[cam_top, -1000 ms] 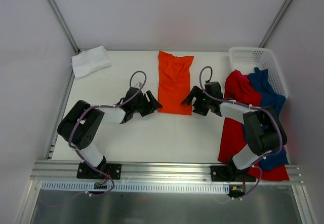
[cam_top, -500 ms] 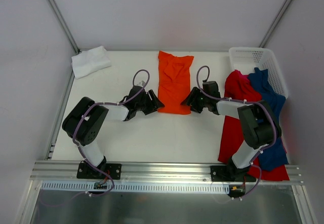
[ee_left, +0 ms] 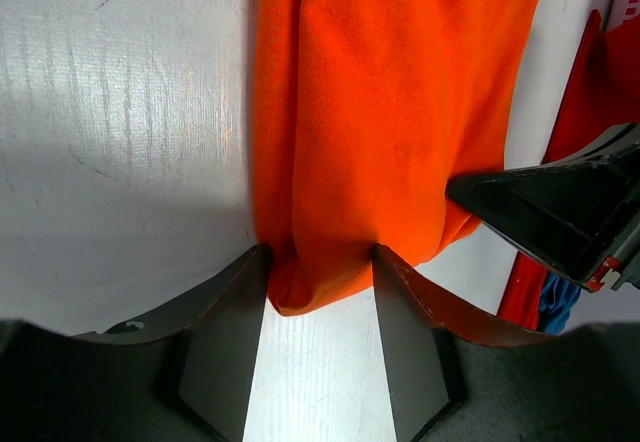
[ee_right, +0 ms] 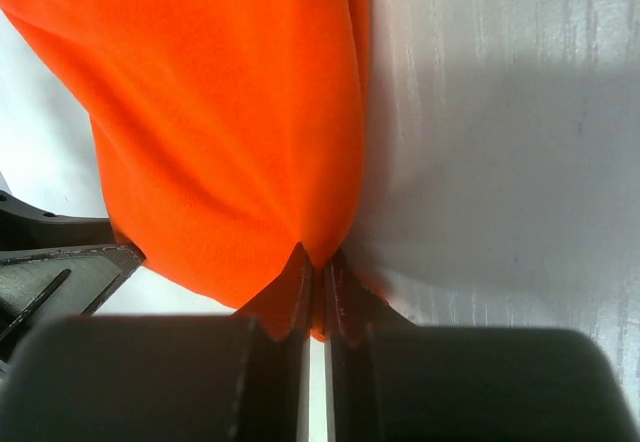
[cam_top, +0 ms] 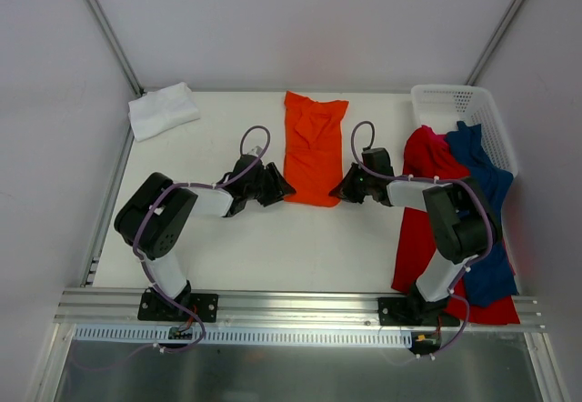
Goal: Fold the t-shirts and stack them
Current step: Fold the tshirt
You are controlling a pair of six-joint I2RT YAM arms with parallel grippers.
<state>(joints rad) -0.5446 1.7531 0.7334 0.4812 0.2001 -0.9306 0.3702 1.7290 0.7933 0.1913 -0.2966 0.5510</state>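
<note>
Your top view is bright, evenly lit and sharp. In your wrist views the table (ee_left: pixel 120 112) shows streaky glare, the fingers (ee_left: pixel 215 352) blur dark, and shadow edges the orange t-shirt (ee_right: pixel 220 112).

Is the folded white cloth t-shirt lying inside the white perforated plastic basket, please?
No, the white t-shirt lies at the table's far left corner; the basket stands far right.

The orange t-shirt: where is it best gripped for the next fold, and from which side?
Grip the orange t-shirt at its two near corners, coming from the near side. It lies flat as a long strip running away from the arms, so that hem is free on the table. The right gripper is shut on one corner; the left gripper straddles the other.
</note>
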